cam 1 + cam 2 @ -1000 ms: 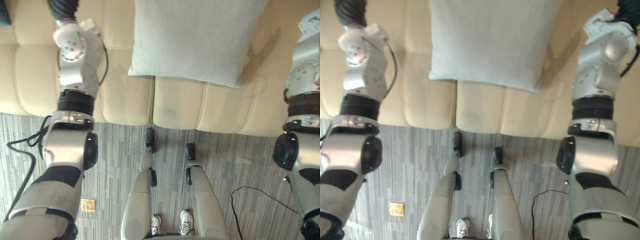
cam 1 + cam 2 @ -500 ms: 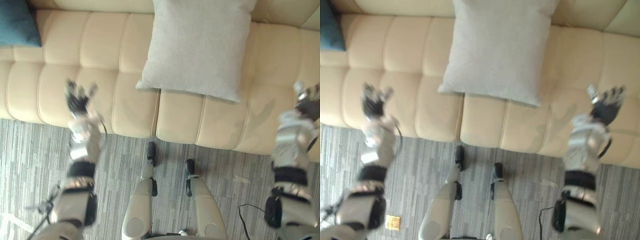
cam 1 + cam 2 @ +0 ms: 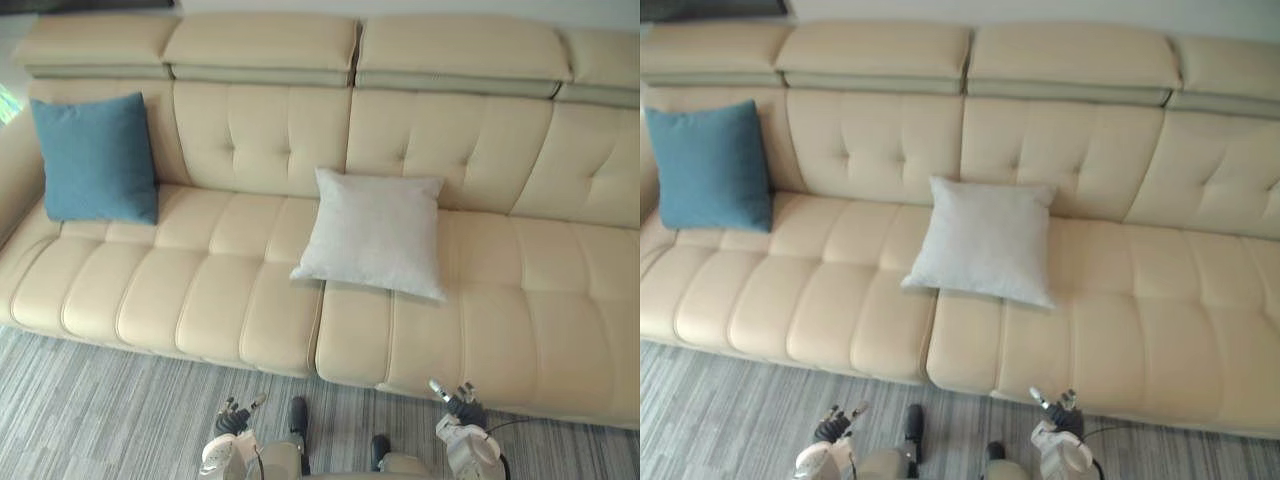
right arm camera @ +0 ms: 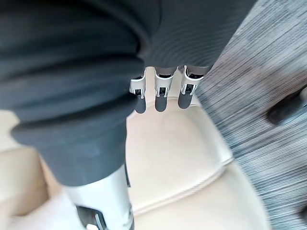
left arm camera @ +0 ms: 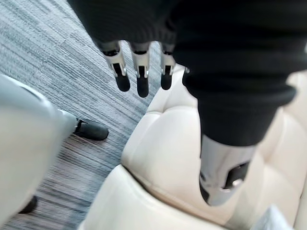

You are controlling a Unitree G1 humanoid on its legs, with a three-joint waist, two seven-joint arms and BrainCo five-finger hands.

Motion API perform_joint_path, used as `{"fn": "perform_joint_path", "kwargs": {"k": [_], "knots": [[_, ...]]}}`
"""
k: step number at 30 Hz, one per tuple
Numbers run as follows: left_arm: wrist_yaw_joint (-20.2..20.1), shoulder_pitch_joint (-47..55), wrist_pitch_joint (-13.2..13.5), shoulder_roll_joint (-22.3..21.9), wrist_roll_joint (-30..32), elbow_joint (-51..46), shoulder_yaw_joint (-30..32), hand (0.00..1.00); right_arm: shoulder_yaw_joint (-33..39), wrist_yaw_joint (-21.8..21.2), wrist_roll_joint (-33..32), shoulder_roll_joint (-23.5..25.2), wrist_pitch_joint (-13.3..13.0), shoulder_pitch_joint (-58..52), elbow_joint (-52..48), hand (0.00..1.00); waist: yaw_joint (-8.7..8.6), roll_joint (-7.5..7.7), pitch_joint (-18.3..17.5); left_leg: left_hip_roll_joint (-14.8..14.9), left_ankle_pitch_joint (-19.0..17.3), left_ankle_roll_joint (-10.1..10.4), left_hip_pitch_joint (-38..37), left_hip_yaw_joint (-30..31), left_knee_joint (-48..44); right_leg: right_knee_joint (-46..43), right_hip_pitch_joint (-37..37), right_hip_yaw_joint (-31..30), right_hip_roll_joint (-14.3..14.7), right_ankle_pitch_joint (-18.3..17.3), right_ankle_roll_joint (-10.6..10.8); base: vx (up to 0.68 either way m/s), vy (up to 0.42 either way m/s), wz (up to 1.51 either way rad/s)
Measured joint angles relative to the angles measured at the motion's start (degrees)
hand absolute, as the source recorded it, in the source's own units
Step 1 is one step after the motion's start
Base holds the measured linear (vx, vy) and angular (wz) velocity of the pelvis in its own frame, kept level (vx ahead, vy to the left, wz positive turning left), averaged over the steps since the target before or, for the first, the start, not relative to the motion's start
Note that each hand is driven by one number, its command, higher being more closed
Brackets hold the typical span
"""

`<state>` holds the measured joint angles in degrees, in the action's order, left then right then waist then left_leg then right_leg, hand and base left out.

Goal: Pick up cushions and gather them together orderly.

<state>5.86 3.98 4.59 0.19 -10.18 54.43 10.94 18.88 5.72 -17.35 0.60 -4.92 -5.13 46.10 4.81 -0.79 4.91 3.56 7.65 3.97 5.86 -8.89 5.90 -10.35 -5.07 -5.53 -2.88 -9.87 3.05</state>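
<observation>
Your left hand [image 3: 235,420] and right hand [image 3: 462,410] are hanging, fingers straight and empty, well apart from the white cushion [image 3: 375,233] and blue cushion [image 3: 95,158].

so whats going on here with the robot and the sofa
The robot faces a cream sofa with its left hand and right hand low by the front edge, both open and empty. A blue cushion leans at the sofa's left end; a pale grey cushion sits mid-seat. Neither is picked up yet.
</observation>
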Motion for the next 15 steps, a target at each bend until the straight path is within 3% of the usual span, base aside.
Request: {"fn": "perform_joint_path", "kwargs": {"k": [10,13,15], "knots": [[-1.0,-1.9,-0.3,-0.9,5.7,2.1,0.3,0.0,-2.8,-1.0,3.9,0.0,2.2,1.4,5.7,0.0,0.24,1.47,-0.4,0.5,-1.1,-0.2,-4.0,-4.6,0.0,2.3,2.9,-4.5,0.6,2.2,1.0,0.0,-0.006,-0.24],[-1.0,-2.8,-0.5,-0.5,6.4,2.1,0.3,0.0,-3.9,-1.0,4.0,1.0,2.4,2.9,6.6,0.0,0.12,2.72,0.2,0.6,-1.7,-0.9,-3.5,-5.1,-0.9,-1.9,0.4,-2.5,-0.1,1.4,2.3,-0.06,-0.015,-0.13],[-1.0,-3.1,-0.6,-0.6,6.7,1.7,1.1,0.0,-4.1,-1.0,4.3,1.7,2.6,3.3,6.6,0.0,0.4,2.71,0.4,1.8,-1.6,-1.8,-1.8,-5.1,-2.5,-12.8,-3.1,2.0,-1.0,-0.8,1.4,-0.07,-0.047,0.02]]}}
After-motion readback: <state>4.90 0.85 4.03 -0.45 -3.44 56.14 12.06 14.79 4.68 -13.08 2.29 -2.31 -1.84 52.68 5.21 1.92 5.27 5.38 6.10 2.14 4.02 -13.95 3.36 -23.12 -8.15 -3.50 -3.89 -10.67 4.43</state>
